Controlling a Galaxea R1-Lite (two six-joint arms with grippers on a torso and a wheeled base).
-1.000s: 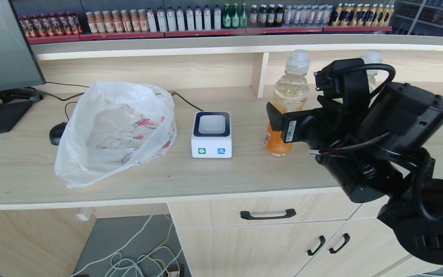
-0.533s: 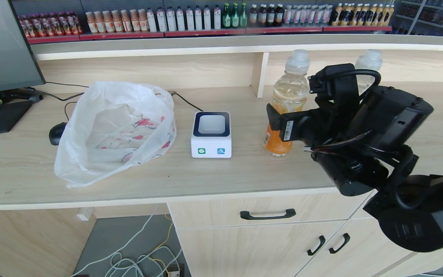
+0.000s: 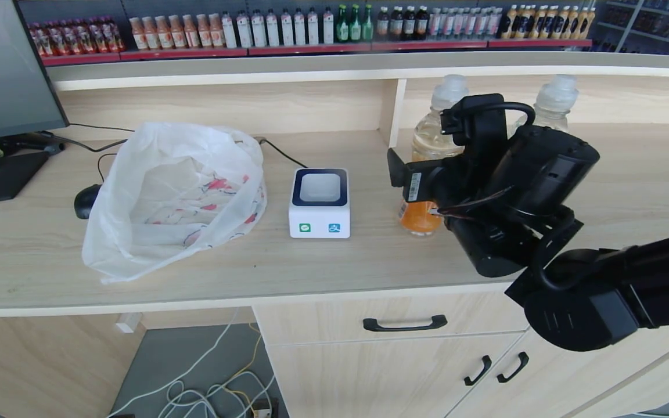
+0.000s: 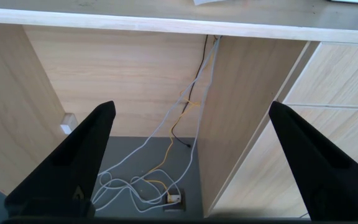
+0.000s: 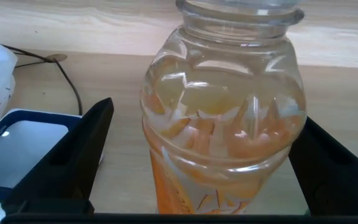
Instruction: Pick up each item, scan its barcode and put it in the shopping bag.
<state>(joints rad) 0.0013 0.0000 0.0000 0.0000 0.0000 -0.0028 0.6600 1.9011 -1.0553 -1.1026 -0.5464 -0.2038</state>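
Right gripper [image 3: 421, 181] is wide open, fingers spread either side of the orange drink bottle [image 3: 429, 138], which stands right of centre on the counter [image 3: 369, 255] beside the scanner [image 3: 319, 203]. Contact? Can't tell. Left gripper [image 4: 188, 168] is spread too, holding nothing, low before the cabinets. The bottle's middle hides behind the wrist, a second bottle [image 3: 550, 104] is mostly covered, and the shopping bag [image 3: 172, 191] sits centre-left.

The right arm has swung in across the table [image 3: 369, 255] toward the orange drink bottle [image 3: 418, 219]. The right gripper [image 5: 197, 174], short of the bottle a second ago, now has its fingers spread on either side of it. The second bottle [image 3: 550, 107] behind has come partly clear of the arm.
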